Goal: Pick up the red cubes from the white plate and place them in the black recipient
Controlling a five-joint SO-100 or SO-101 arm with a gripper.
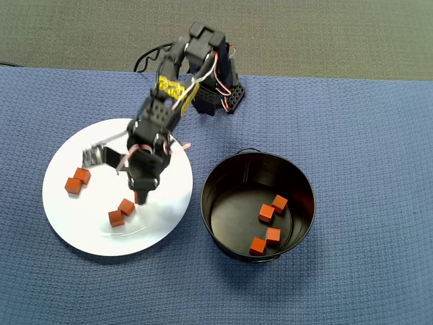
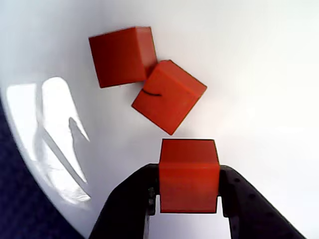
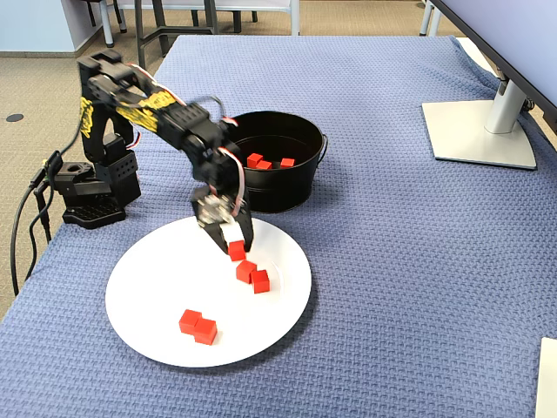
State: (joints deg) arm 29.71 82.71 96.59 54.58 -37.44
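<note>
In the wrist view my gripper (image 2: 188, 199) is shut on one red cube (image 2: 189, 172), held just above the white plate (image 2: 259, 74). Two more red cubes (image 2: 122, 56) (image 2: 169, 97) lie touching each other right in front of it. From above, the gripper (image 1: 142, 196) hangs over the plate (image 1: 81, 227), next to that pair (image 1: 122, 212); another pair (image 1: 78, 181) lies at the plate's left. The black recipient (image 1: 215, 203) stands right of the plate with several red cubes (image 1: 269, 223) inside. The fixed view shows the gripper (image 3: 235, 248) with the held cube (image 3: 237, 252) low over the plate (image 3: 157, 270).
The arm's base (image 3: 87, 187) with its cable stands at the left edge of the blue cloth. A monitor stand (image 3: 479, 131) sits at the far right. The pot (image 3: 278, 196) stands just behind the plate. A pale object (image 3: 548, 374) shows at the bottom right corner.
</note>
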